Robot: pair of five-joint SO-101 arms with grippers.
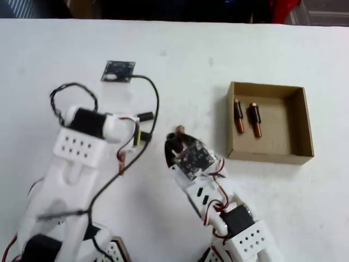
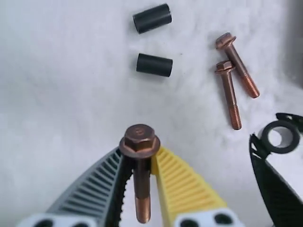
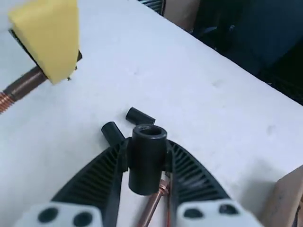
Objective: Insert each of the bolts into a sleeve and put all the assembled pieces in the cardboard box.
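My left gripper [image 2: 139, 163] is shut on a copper bolt [image 2: 138, 146], gripped by its shank with the hex head sticking out past the fingertips. My right gripper [image 3: 144, 158] is shut on a black sleeve [image 3: 146, 146], bore facing outward. In the high view the two grippers [image 1: 140, 132] [image 1: 175, 143] stand close together mid-table. On the table lie two loose sleeves [image 2: 151, 18] [image 2: 155, 65] and two loose bolts [image 2: 236, 64] [image 2: 229, 94]. The cardboard box [image 1: 297, 123] at the right holds two assembled pieces [image 1: 239, 115] [image 1: 255, 120].
A small circuit board [image 1: 118, 71] with a black cable [image 1: 155, 103] is mounted on the left arm. The box's near wall [image 1: 267, 155] stands just right of my right gripper. The table's far edge [image 1: 174, 22] runs along the back.
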